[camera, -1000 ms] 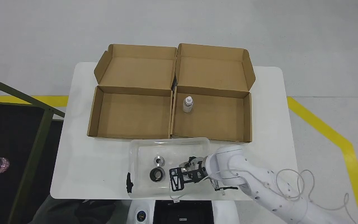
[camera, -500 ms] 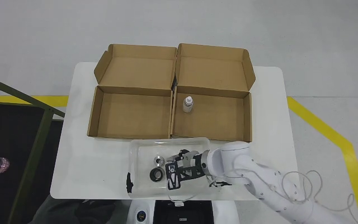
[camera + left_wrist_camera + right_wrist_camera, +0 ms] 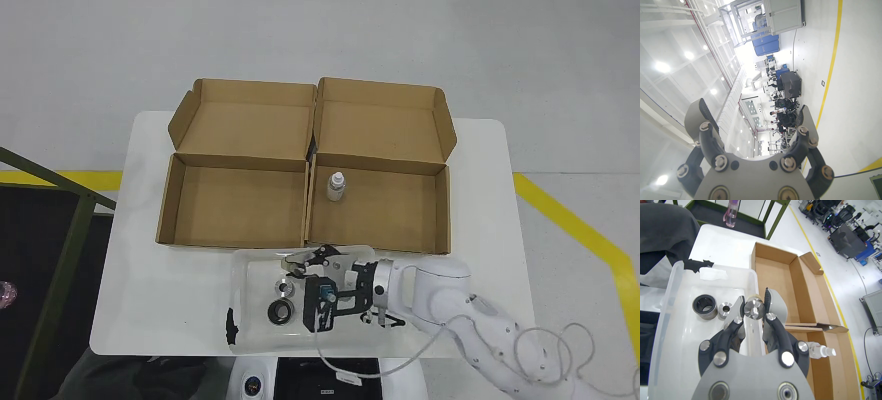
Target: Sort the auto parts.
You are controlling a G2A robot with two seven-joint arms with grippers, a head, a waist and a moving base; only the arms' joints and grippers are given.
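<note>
— Where do we have the stepped steel part [image 3: 754,311]?
— Clamped in our right pincer [image 3: 754,298], over the clear bin [image 3: 751,275], near its 12 o'clock rim. The bin sits at the bench's [image 3: 470,170] 6 o'clock edge.
— And the others?
— A bearing sleeve [image 3: 705,306] and a small bushing [image 3: 726,309] lie in the bin, toward 7 o'clock. Our left pincer [image 3: 752,105] gapes, holding nothing.

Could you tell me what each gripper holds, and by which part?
The right gripper clamps a silver metal cylinder by its round sides; the left gripper is empty.
</note>
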